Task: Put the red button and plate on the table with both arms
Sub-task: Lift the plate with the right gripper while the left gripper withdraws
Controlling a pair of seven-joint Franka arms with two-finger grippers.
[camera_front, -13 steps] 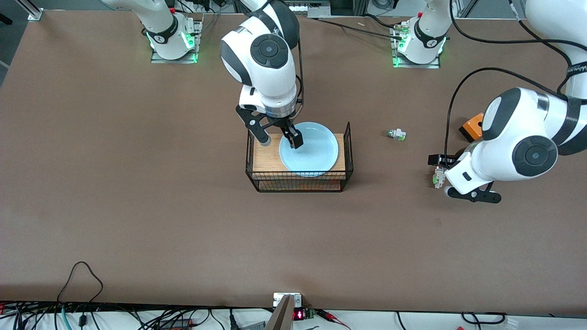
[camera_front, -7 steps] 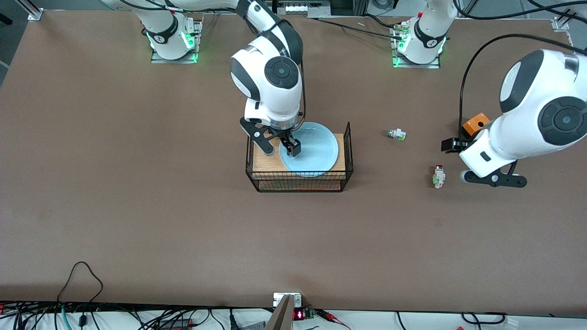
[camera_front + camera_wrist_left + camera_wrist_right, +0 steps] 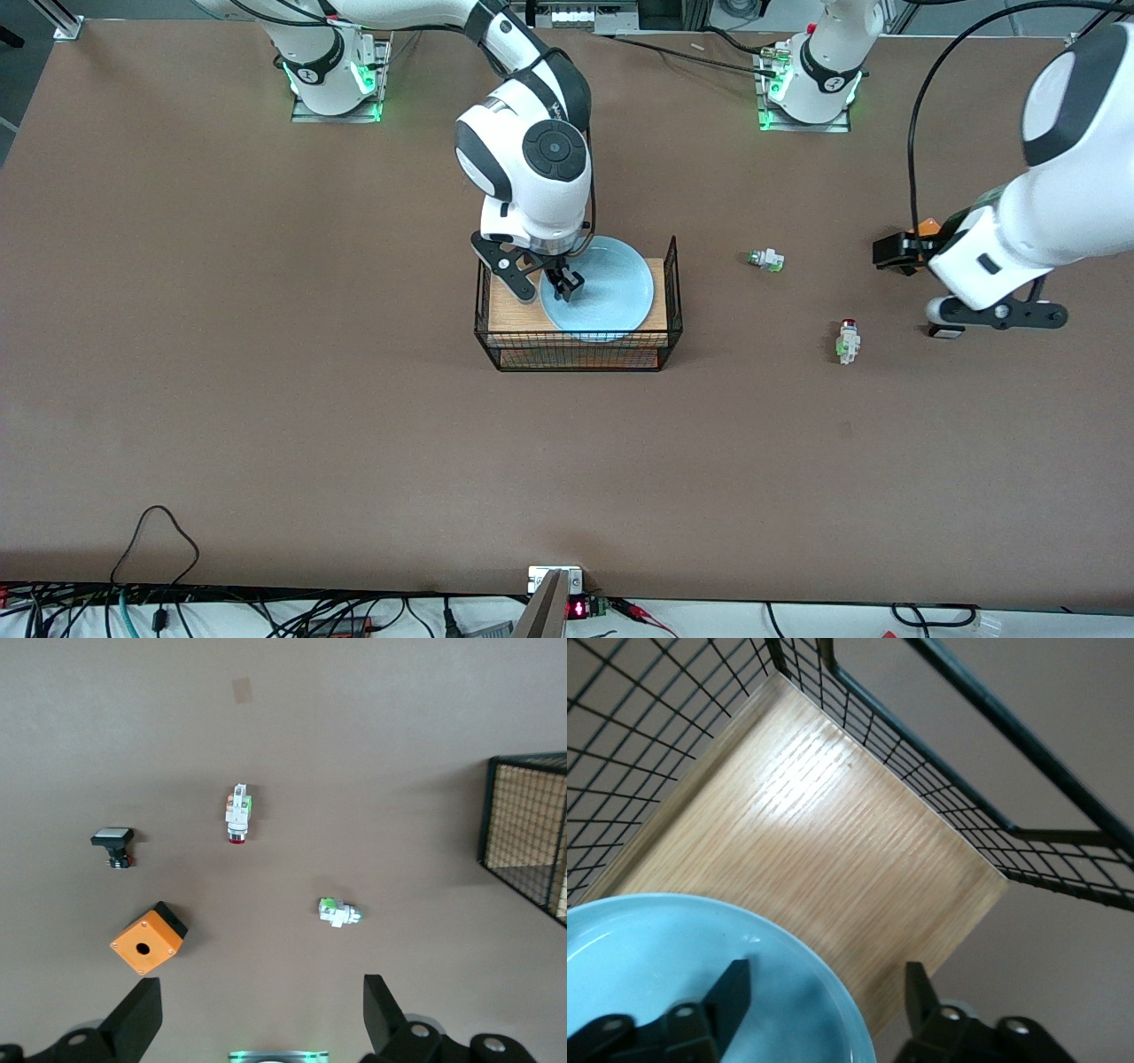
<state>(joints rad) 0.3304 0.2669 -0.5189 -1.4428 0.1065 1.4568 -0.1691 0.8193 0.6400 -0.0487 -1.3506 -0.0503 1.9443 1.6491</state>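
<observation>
The red button (image 3: 849, 341) (image 3: 236, 815) lies alone on the brown table (image 3: 354, 399), with nothing touching it. My left gripper (image 3: 992, 321) (image 3: 260, 1028) hangs open and empty over the table, off to the side of the button toward the left arm's end. The light blue plate (image 3: 611, 288) (image 3: 682, 974) rests on the wood-topped wire rack (image 3: 580, 346). My right gripper (image 3: 542, 283) (image 3: 824, 1001) straddles the plate's rim. One finger is inside the plate and the other outside over the wood, with gaps showing on both sides.
A similar whitish unit without a red cap (image 3: 766, 260) (image 3: 339, 912) lies farther from the front camera than the red button. An orange box (image 3: 921, 232) (image 3: 147, 939) and a black button with a white cap (image 3: 112, 844) sit near the left arm. The rack's wire walls (image 3: 939, 771) rise beside the plate.
The left gripper has risen from the red button and drawn away toward its end of the table, leaving the button lying. The right gripper has sunk onto the plate's rim and its jaws have narrowed.
</observation>
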